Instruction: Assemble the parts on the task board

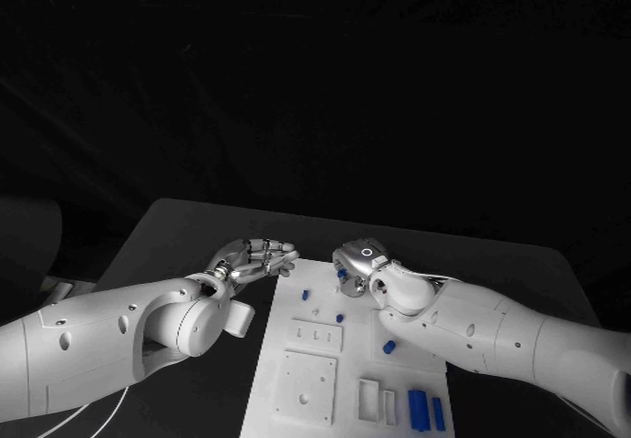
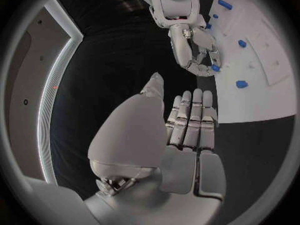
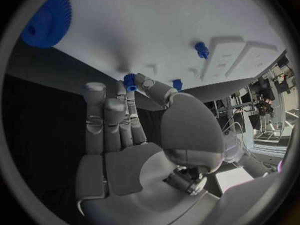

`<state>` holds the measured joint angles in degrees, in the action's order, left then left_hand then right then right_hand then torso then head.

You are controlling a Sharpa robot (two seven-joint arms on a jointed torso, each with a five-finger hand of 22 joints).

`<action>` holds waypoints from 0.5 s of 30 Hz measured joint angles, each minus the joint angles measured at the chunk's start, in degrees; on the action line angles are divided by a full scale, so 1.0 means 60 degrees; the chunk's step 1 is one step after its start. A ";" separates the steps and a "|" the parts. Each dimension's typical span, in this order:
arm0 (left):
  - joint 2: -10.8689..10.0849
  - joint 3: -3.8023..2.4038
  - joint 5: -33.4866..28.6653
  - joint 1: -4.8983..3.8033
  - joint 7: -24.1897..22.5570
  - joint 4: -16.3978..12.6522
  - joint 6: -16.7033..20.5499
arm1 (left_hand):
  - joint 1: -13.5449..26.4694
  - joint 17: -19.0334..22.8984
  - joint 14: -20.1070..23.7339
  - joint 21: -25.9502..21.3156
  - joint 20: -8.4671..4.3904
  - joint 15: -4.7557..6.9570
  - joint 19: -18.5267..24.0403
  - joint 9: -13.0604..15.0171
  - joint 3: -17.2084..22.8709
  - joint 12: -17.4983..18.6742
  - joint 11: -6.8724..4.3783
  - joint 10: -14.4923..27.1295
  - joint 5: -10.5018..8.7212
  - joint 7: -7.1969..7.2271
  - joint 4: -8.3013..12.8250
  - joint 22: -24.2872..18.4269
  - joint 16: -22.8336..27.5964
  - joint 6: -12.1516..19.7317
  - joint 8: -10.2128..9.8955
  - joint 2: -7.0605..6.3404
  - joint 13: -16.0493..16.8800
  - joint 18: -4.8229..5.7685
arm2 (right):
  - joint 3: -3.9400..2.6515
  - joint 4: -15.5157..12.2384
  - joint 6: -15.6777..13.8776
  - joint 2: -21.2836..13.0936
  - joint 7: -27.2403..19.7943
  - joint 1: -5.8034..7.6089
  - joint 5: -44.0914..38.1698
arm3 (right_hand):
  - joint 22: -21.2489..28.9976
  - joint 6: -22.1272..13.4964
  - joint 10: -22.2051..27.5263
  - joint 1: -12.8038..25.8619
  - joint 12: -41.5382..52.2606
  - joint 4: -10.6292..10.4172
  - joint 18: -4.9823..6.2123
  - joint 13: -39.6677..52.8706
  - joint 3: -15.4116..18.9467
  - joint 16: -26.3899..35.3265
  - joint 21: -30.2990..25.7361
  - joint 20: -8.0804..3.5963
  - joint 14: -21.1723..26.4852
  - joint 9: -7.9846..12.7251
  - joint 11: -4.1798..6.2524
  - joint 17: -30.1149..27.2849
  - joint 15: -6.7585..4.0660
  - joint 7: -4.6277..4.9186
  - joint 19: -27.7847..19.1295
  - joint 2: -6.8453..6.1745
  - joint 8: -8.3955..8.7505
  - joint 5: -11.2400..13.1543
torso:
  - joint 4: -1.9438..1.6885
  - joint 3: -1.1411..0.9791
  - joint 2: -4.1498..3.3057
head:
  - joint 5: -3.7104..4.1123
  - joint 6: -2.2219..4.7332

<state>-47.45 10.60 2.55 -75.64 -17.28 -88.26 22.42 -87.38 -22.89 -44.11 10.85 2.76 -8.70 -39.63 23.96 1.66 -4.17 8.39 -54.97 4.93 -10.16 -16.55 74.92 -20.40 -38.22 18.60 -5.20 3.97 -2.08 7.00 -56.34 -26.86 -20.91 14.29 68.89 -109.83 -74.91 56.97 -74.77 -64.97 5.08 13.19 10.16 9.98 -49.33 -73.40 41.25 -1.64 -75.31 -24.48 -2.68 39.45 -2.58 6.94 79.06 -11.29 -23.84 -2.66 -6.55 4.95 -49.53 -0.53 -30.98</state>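
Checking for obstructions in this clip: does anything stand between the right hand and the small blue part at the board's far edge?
Nothing visible does. The right hand already pinches the blue part in its fingertips at the board's far edge; the left hand is beside the board, apart from it.

The table (image 1: 197, 228) has a matt, dark surface with no shine on it. The task board (image 1: 309, 365) looks like smooth white plastic — flat, faintly satin, with raised white plates of the same finish near its near edge. The parts look like moulded blue plastic: a toothed gear (image 3: 49, 19) with a ridged rim, and a small blue part (image 3: 129, 81) pinched by the right hand (image 1: 362, 265). Both hands have a brushed, silvery metallic look with glossy highlights; the left hand (image 1: 256, 258) shows smooth pale-grey pads (image 2: 190, 120) on its fingers — more like matt plastic or rubber. The arms wear smooth white shells, slightly glossy.
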 measured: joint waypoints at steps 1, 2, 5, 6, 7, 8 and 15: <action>0.0000 0.0000 0.0000 0.0000 0.0000 0.0000 0.0000 | 0.0000 0.0000 0.0000 0.0000 0.0000 0.0000 0.0000 0.0000 0.0000 0.0000 0.0000 0.0000 0.0000 0.0000 0.0000 0.0000 0.0000 0.0000 0.0000 0.0000 0.0000 0.0000 | 0.0000 0.0004 0.0000 0.0003 -0.0001 0.0000 0.0008 | 0.0000 0.0000 0.0000 -0.0020 -0.0001 0.0000 0.0000 0.0000 0.0000 0.0000 0.0000 0.0000 0.0000 0.0000 0.0000 -0.0003 0.0000 0.0000 0.0000 -0.0020 0.0000 0.0000 | 0.0002 0.0001 0.0000 | -0.0002 0.0006; 0.0000 0.0000 0.0000 0.0000 0.0000 0.0000 0.0000 | 0.0000 0.0001 0.0000 0.0000 0.0000 0.0000 0.0000 0.0000 0.0000 0.0000 0.0000 0.0000 0.0000 0.0000 0.0000 0.0000 0.0000 0.0000 0.0000 0.0000 0.0000 -0.0001 | 0.0000 0.0007 0.0000 0.0006 -0.0002 0.0000 0.0017 | 0.0000 -0.0007 0.0002 -0.0020 -0.0002 0.0000 -0.0001 0.0000 0.0000 0.0000 0.0000 0.0001 0.0000 0.0000 -0.0003 -0.0003 0.0000 0.0007 0.0000 -0.0020 0.0000 0.0000 | 0.0003 0.0000 0.0000 | -0.0003 0.0012; 0.0003 0.0000 0.0000 -0.0001 0.0000 0.0000 0.0000 | 0.0000 0.0008 0.0000 0.0000 0.0000 0.0000 0.0000 0.0000 0.0000 0.0000 0.0000 0.0000 0.0000 0.0000 0.0000 -0.0001 0.0000 0.0000 0.0000 0.0000 0.0000 0.0000 | 0.0001 0.0020 0.0015 0.0011 -0.0004 0.0001 0.0050 | 0.0000 -0.0227 0.0127 -0.0035 -0.0130 -0.0028 0.0000 -0.0017 0.0026 0.0000 0.0000 0.0015 0.0057 0.0004 -0.0157 -0.0029 -0.0006 0.0056 -0.0015 -0.0190 0.0136 0.0000 | 0.0007 -0.0004 0.0000 | -0.0008 0.0027; 0.0003 0.0000 -0.0001 -0.0001 0.0000 0.0000 0.0000 | 0.0000 0.0008 0.0000 0.0000 0.0000 0.0000 0.0000 0.0000 0.0000 0.0000 0.0000 0.0000 0.0000 0.0000 0.0000 0.0000 0.0000 0.0000 0.0000 0.0000 0.0000 0.0000 | 0.0004 0.0037 0.0035 0.0015 -0.0006 0.0001 0.0066 | 0.0000 -0.0271 0.0176 -0.0055 -0.0177 -0.0036 0.0000 -0.0029 0.0029 0.0000 0.0000 0.0015 0.0074 0.0020 -0.0207 -0.0039 0.0008 0.0099 -0.0015 -0.0243 0.0187 -0.0001 | 0.0007 -0.0003 0.0000 | -0.0012 0.0034; 0.0002 0.0000 -0.0001 -0.0001 0.0000 0.0000 0.0000 | 0.0000 0.0008 0.0000 0.0000 0.0000 0.0000 0.0000 0.0000 0.0000 0.0000 0.0000 0.0000 0.0000 0.0000 0.0000 -0.0001 0.0000 0.0000 0.0000 0.0000 0.0000 0.0000 | 0.0005 0.0050 0.0050 0.0018 -0.0009 0.0000 0.0080 | 0.0001 -0.0318 0.0227 -0.0054 -0.0184 -0.0081 0.0001 -0.0041 0.0053 0.0000 0.0000 0.0015 0.0086 0.0047 -0.0259 -0.0047 0.0019 0.0145 -0.0015 -0.0287 0.0231 -0.0002 | 0.0007 -0.0002 0.0000 | -0.0013 0.0038; 0.0002 0.0000 -0.0001 -0.0001 0.0001 0.0000 0.0000 | 0.0000 0.0008 0.0000 0.0000 0.0000 0.0000 0.0000 0.0000 0.0000 0.0000 0.0000 0.0000 0.0000 0.0000 0.0000 -0.0001 0.0000 0.0000 0.0000 0.0000 0.0000 0.0001 | 0.0006 0.0058 0.0063 0.0018 -0.0013 0.0000 0.0094 | 0.0001 -0.0391 0.0269 -0.0018 -0.0184 -0.0082 0.0001 -0.0052 0.0051 0.0000 0.0000 0.0016 0.0086 0.0066 -0.0298 -0.0055 0.0019 0.0161 -0.0015 -0.0323 0.0239 -0.0002 | 0.0007 -0.0001 0.0000 | -0.0013 0.0040; -0.0055 0.0000 -0.0001 -0.0003 0.0002 -0.0007 0.0000 | 0.0000 0.0007 -0.0022 0.0000 0.0000 -0.0021 0.0000 -0.0003 0.0000 0.0000 0.0000 0.0000 0.0000 0.0000 0.0000 -0.0002 0.0000 0.0000 0.0000 0.0000 0.0000 0.0002 | 0.0011 0.0103 0.0124 0.0011 -0.0033 -0.0006 0.0197 | 0.0001 -0.0777 0.0867 -0.0141 -0.0229 -0.0173 0.0001 -0.0218 0.0116 0.0032 -0.0041 0.0056 0.0119 0.0174 -0.0441 -0.0128 0.0195 0.0334 -0.0084 -0.0591 0.0463 -0.0039 | 0.0012 0.0001 -0.0005 | -0.0006 0.0043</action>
<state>-47.78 10.60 2.55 -75.65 -17.27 -88.30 22.42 -87.38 -22.84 -44.24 10.85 2.77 -8.83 -39.63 23.94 1.66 -4.17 8.39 -54.97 4.93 -10.16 -16.55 74.91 -20.41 -38.22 18.60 -5.20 3.97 -2.06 7.07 -55.72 -26.11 -20.84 14.09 68.85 -108.65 -74.91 52.31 -69.57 -65.82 3.70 12.15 10.16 8.67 -48.63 -73.21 41.01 -1.31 -74.59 -23.44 -5.33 38.68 -1.40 8.94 78.56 -14.83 -21.06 -2.89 -6.48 4.96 -49.56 -0.57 -30.72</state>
